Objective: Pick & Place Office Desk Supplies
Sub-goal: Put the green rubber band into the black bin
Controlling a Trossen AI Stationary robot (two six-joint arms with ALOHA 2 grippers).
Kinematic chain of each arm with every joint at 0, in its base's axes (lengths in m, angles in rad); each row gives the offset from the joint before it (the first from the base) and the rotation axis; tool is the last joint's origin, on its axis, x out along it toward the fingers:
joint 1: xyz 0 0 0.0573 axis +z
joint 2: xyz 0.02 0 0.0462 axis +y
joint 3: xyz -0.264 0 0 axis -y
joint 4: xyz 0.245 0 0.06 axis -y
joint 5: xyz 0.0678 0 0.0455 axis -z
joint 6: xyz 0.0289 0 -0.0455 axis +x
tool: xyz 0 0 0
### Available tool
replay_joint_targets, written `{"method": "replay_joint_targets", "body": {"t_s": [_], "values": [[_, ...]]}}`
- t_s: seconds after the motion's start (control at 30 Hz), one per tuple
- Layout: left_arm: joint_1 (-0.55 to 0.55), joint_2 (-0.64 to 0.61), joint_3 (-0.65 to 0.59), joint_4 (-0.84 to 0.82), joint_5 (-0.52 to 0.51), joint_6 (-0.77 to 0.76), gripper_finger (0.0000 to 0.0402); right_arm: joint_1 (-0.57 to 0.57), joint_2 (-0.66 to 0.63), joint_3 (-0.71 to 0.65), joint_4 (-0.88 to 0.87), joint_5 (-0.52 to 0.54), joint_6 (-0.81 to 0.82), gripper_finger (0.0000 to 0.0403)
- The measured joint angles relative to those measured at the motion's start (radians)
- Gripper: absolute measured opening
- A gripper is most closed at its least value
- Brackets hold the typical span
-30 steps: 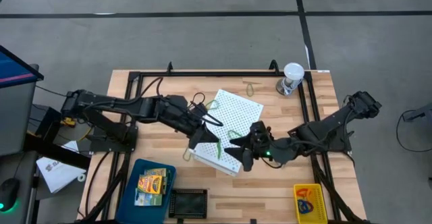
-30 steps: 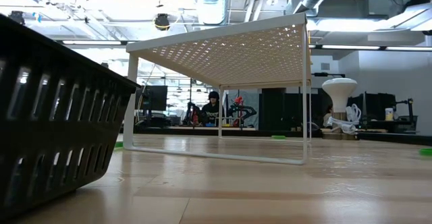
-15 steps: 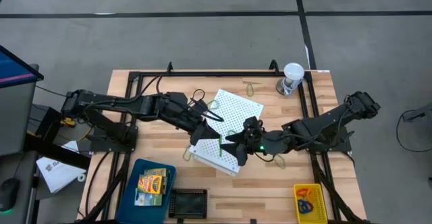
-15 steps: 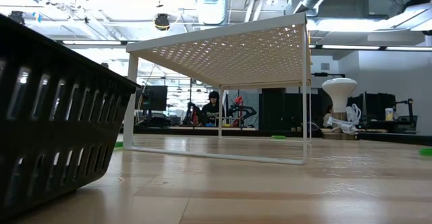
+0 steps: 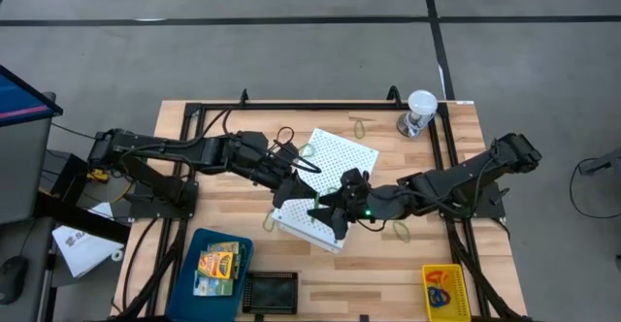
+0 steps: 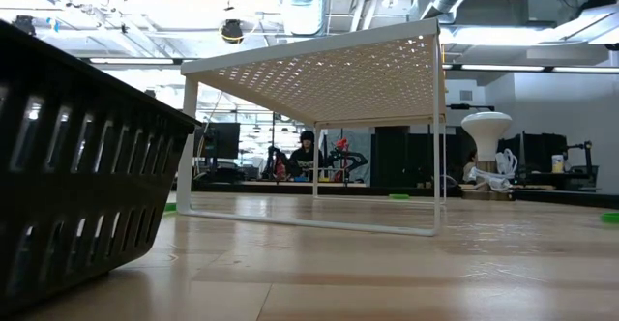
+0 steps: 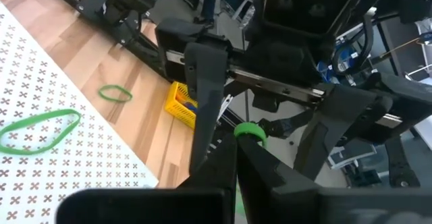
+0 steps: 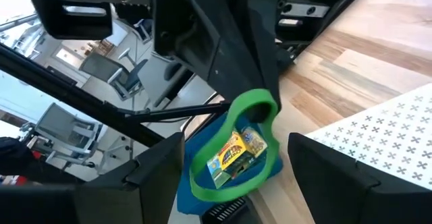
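Right wrist view shows the left end effector (image 8: 260, 82) clamped on a thin green rubber-band loop (image 8: 233, 146) at centre frame, facing the right end effector's (image 5: 335, 209) spread fingers, so a mistimed handover could probably drop it.

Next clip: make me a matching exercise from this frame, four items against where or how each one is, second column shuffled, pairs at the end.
Items
1. left gripper
2. right gripper
3. crayon box
4. white lamp

States
A. lying in the blue bin
B. open, over the white perforated shelf
C. standing at the table's far right corner
D. shut on a green rubber band

Pairs: 1-D, 2-B, 3-A, 4-C
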Motion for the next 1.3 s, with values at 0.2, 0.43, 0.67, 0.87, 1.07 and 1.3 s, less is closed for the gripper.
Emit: {"method": "replay_joint_targets", "body": {"t_s": [0.2,0.43,0.67,0.87,1.07,1.3], "values": [[0.0,0.0,0.0,0.006,0.0,0.0,0.0,0.0,0.0,0.0,0.002,0.0,-0.001,0.0227],[0.0,0.0,0.0,0.008,0.002,0.0,0.0,0.001,0.0,0.0,0.022,0.0,-0.041,0.0038],[0.0,0.0,0.0,0.01,0.005,0.009,0.0,0.007,0.0,0.0,0.053,0.0,-0.063,0.0005],[0.014,0.0,0.0,-0.004,0.022,0.015,0.0,0.014,0.0,0.0,0.09,-0.025,-0.067,0.0003],[0.018,-0.036,0.001,-0.056,0.041,0.054,0.0,0.025,0.0,0.0,0.114,-0.048,-0.078,0.0001],[0.061,-0.129,0.001,-0.169,0.018,0.095,0.0024,0.053,0.036,0.0,0.191,-0.121,-0.084,0.0001]]}}
